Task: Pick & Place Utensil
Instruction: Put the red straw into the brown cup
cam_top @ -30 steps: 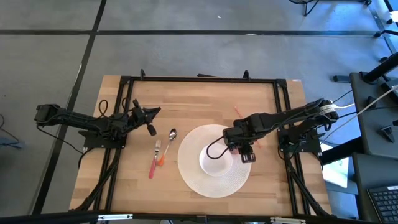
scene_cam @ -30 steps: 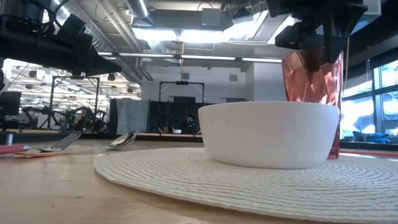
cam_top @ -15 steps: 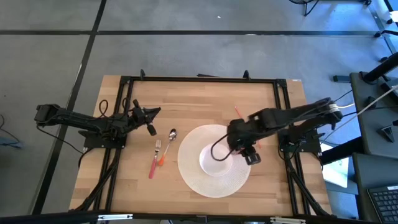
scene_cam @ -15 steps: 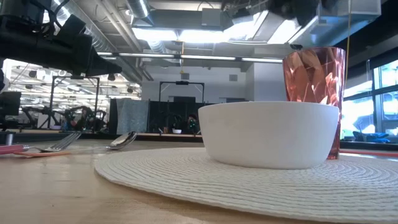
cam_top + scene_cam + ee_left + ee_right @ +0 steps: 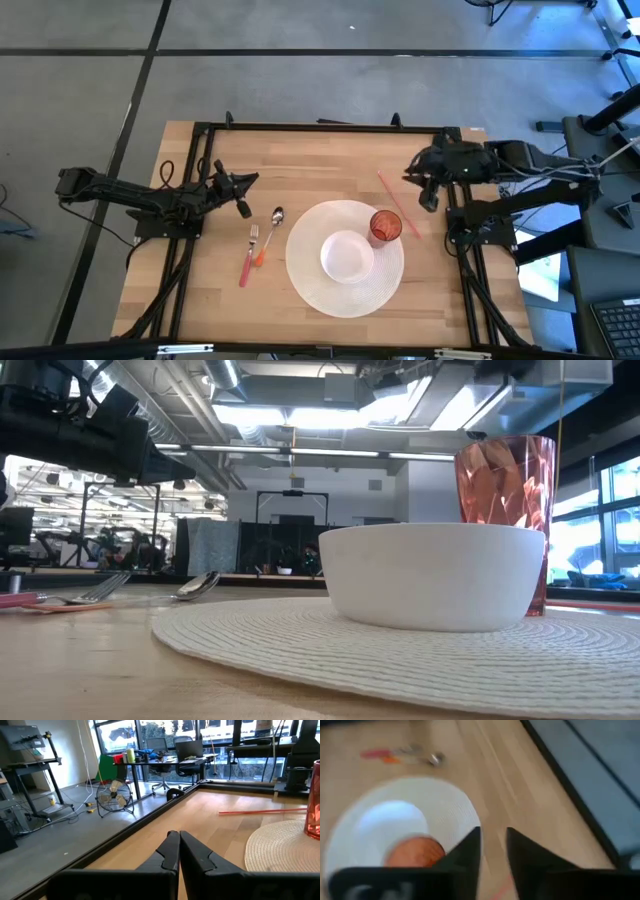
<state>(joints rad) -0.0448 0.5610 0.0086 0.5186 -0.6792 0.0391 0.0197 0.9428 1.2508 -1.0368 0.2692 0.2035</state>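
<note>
The round woven placemat lies on the wooden table and serves as the landmark. A white bowl sits near its middle, and a faceted red tumbler stands upright on its right part, just beside the bowl. The right gripper hangs above the table off the placemat's right edge, well clear of the tumbler; in the right wrist view its fingers stand slightly apart with nothing between them. The left gripper hovers to the left of the placemat, its fingers pressed together and holding nothing. The utensils lie between that gripper and the placemat: a spoon nearest the mat's left edge, then a fork with a pink handle beside it, both flat on the table. A thin red straw lies on the wood just beyond the placemat's upper right edge
</note>
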